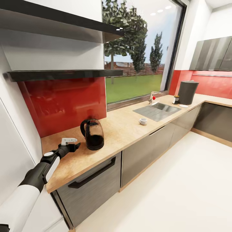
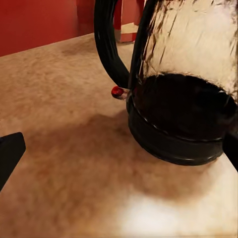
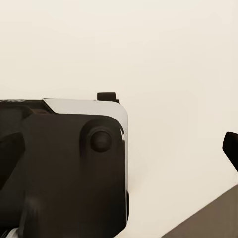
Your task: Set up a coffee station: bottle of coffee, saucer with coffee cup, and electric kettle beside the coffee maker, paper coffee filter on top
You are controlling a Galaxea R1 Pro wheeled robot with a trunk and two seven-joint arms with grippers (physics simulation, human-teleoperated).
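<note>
The electric kettle (image 1: 92, 134), glass with a black base and handle, stands on the wooden countertop (image 1: 122, 129) below the shelves. My left gripper (image 1: 76, 146) hovers low just left of it, open, with nothing held. In the left wrist view the kettle (image 2: 183, 99) looms close between the spread fingertips (image 2: 9, 157), its red switch beside the handle. Far along the counter stand the dark coffee maker (image 1: 188, 92), the small coffee bottle (image 1: 176, 99) and the white saucer (image 1: 184, 105). The white coffee cup (image 1: 142, 121) sits near the sink. My right gripper (image 3: 119, 153) hangs open beside my base.
A steel sink (image 1: 157, 111) with a faucet (image 1: 152, 96) lies between the kettle and the coffee maker. Two dark shelves (image 1: 61, 74) hang over the red backsplash. A window runs behind the counter, cabinets stand below it, and pale floor (image 1: 180, 187) spreads to the right.
</note>
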